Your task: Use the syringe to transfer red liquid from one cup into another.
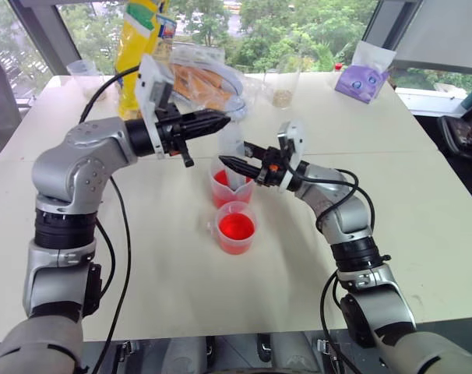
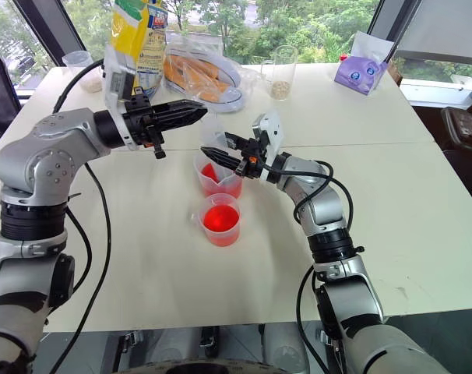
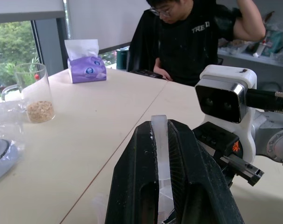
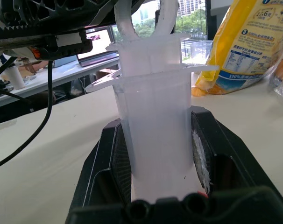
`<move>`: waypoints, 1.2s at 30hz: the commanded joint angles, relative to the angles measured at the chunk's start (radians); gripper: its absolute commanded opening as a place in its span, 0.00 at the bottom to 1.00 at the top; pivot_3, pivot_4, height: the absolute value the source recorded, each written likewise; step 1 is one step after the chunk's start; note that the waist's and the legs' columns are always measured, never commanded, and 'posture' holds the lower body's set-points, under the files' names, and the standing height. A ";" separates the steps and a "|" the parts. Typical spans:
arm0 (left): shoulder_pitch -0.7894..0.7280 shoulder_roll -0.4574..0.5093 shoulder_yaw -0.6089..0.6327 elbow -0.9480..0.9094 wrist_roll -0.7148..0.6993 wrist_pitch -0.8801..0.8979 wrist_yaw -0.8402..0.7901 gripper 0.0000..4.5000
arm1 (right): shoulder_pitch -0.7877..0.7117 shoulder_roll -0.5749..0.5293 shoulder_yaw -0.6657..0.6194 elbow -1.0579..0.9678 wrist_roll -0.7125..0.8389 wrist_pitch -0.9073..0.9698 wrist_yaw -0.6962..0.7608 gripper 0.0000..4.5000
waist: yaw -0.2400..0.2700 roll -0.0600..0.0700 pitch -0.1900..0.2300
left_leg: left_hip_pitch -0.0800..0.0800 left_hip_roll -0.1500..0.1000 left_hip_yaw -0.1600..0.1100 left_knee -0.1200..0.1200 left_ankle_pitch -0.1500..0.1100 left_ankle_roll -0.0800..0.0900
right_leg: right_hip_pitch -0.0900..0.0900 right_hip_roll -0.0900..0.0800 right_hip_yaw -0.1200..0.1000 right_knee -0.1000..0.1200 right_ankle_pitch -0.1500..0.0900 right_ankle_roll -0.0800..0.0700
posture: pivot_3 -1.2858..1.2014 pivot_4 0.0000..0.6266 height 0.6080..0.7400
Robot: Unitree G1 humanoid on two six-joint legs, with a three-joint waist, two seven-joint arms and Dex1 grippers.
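The clear syringe [image 1: 233, 146] stands upright over the taller cup [image 1: 229, 189], which holds red liquid [image 1: 221, 178]. My right gripper [image 1: 227, 164] is shut on the syringe barrel [image 4: 155, 135] from the right. From the left, my left gripper [image 1: 219, 121] is shut on the plunger's top [image 3: 160, 140], which is drawn a little out of the barrel. The syringe tip is hidden inside the cup. Just in front stands the shorter cup [image 1: 236, 228] with a side tab, filled with red liquid [image 1: 237, 227].
At the table's back are a yellow bag [image 1: 139, 39], a plastic bag of orange food [image 1: 205, 82], a glass with beige grains [image 1: 283, 87], a purple tissue pack [image 1: 362, 78] and a small clear cup [image 1: 83, 72]. A person [image 3: 193, 42] sits beyond the right side.
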 commanded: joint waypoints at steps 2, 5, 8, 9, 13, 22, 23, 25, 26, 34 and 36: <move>-0.063 0.015 0.069 -0.016 0.001 -0.048 0.022 0.01 | 0.021 -0.007 0.038 -0.029 0.000 0.015 0.033 0.31 | 0.000 0.000 0.000 | 0.000 0.000 0.000 0.000 0.000 0.000 | 0.000 0.000 0.000 0.000 0.000 0.000 | 0.52 0.24 1.00; -0.064 0.016 0.071 -0.015 0.003 -0.050 0.023 0.01 | 0.021 -0.007 0.038 -0.032 -0.001 0.018 0.032 0.31 | 0.000 0.000 0.000 | 0.000 0.000 0.000 0.000 0.000 0.000 | 0.000 0.000 0.000 0.000 0.000 0.000 | 0.52 0.24 1.00; -0.067 0.016 0.072 -0.014 0.004 -0.052 0.024 0.01 | 0.023 -0.007 0.038 -0.036 -0.001 0.020 0.032 0.31 | 0.000 0.000 0.000 | 0.000 0.000 0.000 0.000 0.000 0.000 | 0.000 0.000 0.000 0.000 0.000 0.000 | 0.52 0.24 1.00; -0.069 0.016 0.073 -0.011 0.005 -0.054 0.024 0.01 | 0.023 -0.007 0.038 -0.036 -0.001 0.021 0.032 0.31 | 0.000 0.000 0.000 | 0.000 0.000 0.000 0.000 0.000 0.000 | 0.000 0.000 0.000 0.000 0.000 0.000 | 0.52 0.24 1.00; -0.082 0.017 0.076 0.003 0.009 -0.061 0.024 0.01 | 0.022 -0.005 0.039 -0.037 -0.001 0.022 0.032 0.31 | 0.000 0.000 0.000 | 0.000 0.000 0.000 0.000 0.000 0.000 | 0.000 0.000 0.000 0.000 0.000 0.000 | 0.52 0.24 1.00; -0.086 0.017 0.077 0.006 0.012 -0.065 0.024 0.01 | 0.024 -0.002 0.040 -0.042 0.000 0.023 0.029 0.31 | 0.000 0.000 0.000 | 0.000 0.000 0.000 0.000 0.000 0.000 | 0.000 0.000 0.000 0.000 0.000 0.000 | 0.52 0.24 1.00; -0.087 0.017 0.077 0.007 0.013 -0.066 0.024 0.01 | 0.023 -0.002 0.040 -0.042 0.000 0.023 0.029 0.31 | 0.000 0.000 0.000 | 0.000 0.000 0.000 0.000 0.000 0.000 | 0.000 0.000 0.000 0.000 0.000 0.000 | 0.52 0.24 1.00; -0.088 0.017 0.078 0.010 0.014 -0.068 0.024 0.01 | 0.023 -0.001 0.040 -0.042 0.000 0.023 0.029 0.31 | 0.000 0.000 0.000 | 0.000 0.000 0.000 0.000 0.000 0.000 | 0.000 0.000 0.000 0.000 0.000 0.000 | 0.52 0.24 1.00; -0.089 0.017 0.078 0.011 0.014 -0.069 0.024 0.01 | 0.022 0.000 0.040 -0.042 0.000 0.023 0.029 0.31 | 0.000 0.000 0.000 | 0.000 0.000 0.000 0.000 0.000 0.000 | 0.000 0.000 0.000 0.000 0.000 0.000 | 0.52 0.24 1.00; -0.100 0.016 0.078 0.023 0.019 -0.081 0.025 0.01 | 0.021 0.001 0.043 -0.042 -0.001 0.022 0.029 0.31 | 0.000 0.000 0.000 | 0.000 0.000 0.000 0.000 0.000 0.000 | 0.000 0.000 0.000 0.000 0.000 0.000 | 0.52 0.24 1.00; -0.101 0.015 0.078 0.024 0.019 -0.084 0.025 0.01 | 0.020 0.002 0.043 -0.043 -0.001 0.023 0.027 0.31 | 0.000 0.000 0.000 | 0.000 0.000 0.000 0.000 0.000 0.000 | 0.000 0.000 0.000 0.000 0.000 0.000 | 0.52 0.24 1.00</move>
